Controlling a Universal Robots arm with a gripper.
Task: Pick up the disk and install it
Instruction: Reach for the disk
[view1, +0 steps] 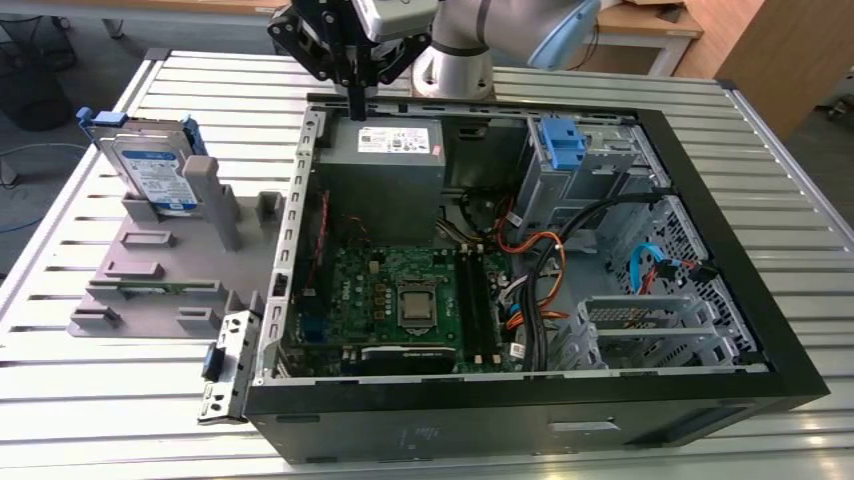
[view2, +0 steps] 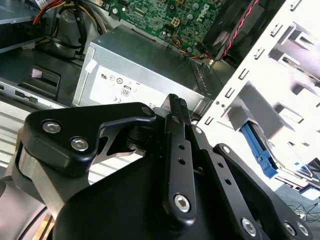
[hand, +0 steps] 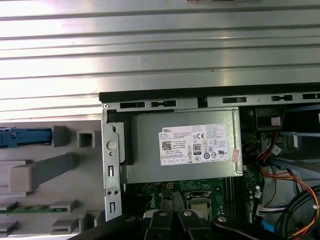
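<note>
Disk (view1: 150, 168), just one, stands upright in one grey rack (view1: 140, 268).

Disk (view1: 150, 165) upright in rack (view1: 147, 270) on table (view1: 107, 400), at exterior view's left of case (view1: 467, 425). Power supply (view1: 387, 140) inside case, gripper (view1: 358, 108) just above it.

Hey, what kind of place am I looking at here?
Probably a robotics lab or workshop: an open computer case lies on a slatted metal table, the disk stands in a grey holder beside it, and a robot arm's gripper hangs over the power supply.
</note>
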